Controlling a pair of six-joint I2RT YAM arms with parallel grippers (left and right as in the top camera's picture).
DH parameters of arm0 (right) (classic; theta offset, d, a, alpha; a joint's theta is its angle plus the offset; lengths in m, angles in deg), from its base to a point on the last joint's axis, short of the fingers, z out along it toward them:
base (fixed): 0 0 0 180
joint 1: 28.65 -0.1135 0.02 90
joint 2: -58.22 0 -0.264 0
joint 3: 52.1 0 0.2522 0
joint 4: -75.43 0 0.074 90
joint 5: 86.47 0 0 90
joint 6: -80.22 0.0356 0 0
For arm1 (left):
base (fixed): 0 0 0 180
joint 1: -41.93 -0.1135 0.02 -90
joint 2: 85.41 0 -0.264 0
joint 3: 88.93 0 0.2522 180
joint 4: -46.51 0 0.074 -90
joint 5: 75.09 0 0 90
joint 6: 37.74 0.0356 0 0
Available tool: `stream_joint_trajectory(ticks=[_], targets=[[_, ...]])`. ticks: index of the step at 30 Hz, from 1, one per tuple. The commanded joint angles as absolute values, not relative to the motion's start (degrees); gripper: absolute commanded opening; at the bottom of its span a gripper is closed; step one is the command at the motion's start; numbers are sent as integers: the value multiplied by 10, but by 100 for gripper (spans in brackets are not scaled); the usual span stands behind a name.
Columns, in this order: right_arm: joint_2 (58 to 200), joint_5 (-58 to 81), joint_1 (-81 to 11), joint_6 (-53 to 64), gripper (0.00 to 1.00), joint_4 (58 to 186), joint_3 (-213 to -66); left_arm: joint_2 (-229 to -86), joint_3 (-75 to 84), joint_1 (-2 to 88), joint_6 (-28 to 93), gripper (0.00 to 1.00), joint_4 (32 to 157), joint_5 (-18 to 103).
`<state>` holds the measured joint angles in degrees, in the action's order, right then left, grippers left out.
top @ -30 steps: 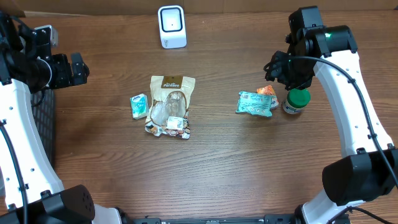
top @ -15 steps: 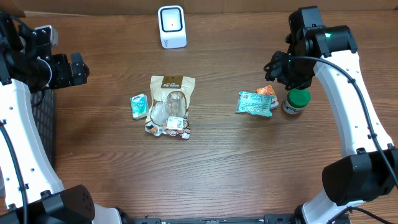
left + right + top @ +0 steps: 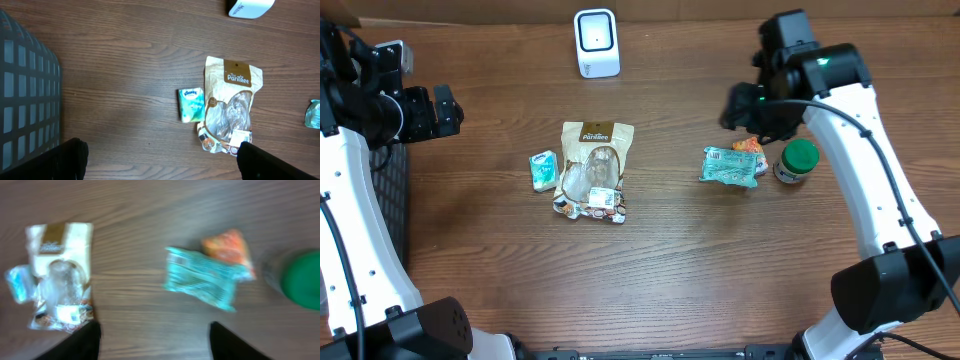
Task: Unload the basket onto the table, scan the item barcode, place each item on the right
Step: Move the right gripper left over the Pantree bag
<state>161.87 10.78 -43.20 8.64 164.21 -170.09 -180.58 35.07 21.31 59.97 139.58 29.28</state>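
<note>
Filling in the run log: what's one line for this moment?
left gripper: open, empty | right gripper: open, empty, near teal packet | scanner: no item at it

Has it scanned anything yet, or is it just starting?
Nothing visibly done. The left pincer and right pincer are both open and empty, the right hovering near the teal packet. All items lie on the table, away from the scanner; picking up and scanning remain.

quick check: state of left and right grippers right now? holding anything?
Left gripper: open, holding nothing.
Right gripper: open, holding nothing.
</note>
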Motion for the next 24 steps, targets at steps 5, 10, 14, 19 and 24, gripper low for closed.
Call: stream_joint_trajectory(ticks=[5, 10, 14, 19, 24], targets=[[1616, 216, -493, 123, 75, 1558, -1634, -1808, 356, 217, 608, 99, 1395, 295], [1622, 243, -534, 145, 75, 1487, -1548, -1808, 356, 217, 608, 100, 1395, 295], [1622, 268, -567, 168, 75, 1418, -1480, -1808, 356, 217, 608, 100, 1395, 295], [1627, 268, -594, 224, 73, 1334, -1423, -1808, 356, 217, 608, 100, 1395, 295], [1648, 272, -608, 259, 70, 1271, -1388, -1808, 356, 217, 608, 99, 1395, 295]])
